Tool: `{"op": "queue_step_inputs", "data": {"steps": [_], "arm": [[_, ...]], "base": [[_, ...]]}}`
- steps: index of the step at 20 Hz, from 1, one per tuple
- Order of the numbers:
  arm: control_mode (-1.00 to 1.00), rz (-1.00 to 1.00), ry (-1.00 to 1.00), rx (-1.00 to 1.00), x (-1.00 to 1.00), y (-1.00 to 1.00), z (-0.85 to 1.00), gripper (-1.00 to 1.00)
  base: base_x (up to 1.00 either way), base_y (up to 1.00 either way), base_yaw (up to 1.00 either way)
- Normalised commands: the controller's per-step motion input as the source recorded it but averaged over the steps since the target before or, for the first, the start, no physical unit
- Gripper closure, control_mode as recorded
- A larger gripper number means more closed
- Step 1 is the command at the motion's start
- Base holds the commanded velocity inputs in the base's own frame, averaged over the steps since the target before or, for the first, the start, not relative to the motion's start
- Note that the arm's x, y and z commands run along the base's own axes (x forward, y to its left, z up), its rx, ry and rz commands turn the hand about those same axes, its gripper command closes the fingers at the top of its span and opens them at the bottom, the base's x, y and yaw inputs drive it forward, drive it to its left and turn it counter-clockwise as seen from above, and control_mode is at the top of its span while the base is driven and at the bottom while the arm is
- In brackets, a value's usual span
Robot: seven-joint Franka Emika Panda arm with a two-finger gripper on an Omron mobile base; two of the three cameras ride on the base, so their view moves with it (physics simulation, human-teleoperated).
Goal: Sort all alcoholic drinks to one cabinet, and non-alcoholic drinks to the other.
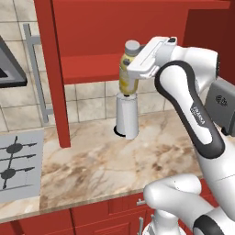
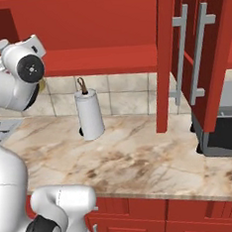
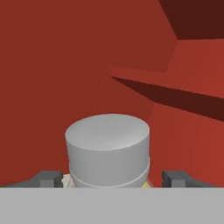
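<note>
Juice bottle [image 1: 129,69], pale yellow with a grey-white cap, sits grasped between the fingers [image 3: 46,179] at the red cabinet shelf [image 1: 89,68]; best carry it level inward, base clearing the lip, before releasing.

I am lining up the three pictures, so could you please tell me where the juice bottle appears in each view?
Left base view: juice bottle at upper centre, at the hand, above the paper towel roll.
Right base view: a yellow sliver at far left behind the arm.
Hand view: grey cap at bottom centre, between the fingertips.
Shared landmark: the red shelf.
</note>
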Motion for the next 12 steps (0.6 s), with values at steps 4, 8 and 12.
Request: {"op": "queue_step_inputs", "data": {"steps": [4,8,12], "arm": [[-1.0,0.0,-0.03,0.0,0.0,0.0,0.39,1.0],[-1.0,0.0,-0.02,0.0,0.01,0.0,0.3,1.0],[-1.0,0.0,0.0,0.0,0.09,0.0,0.12,1.0]], "base": [[0.0,0.0,0.0],[0.0,0.0,0.0],[0.0,0.0,0.0]]}}
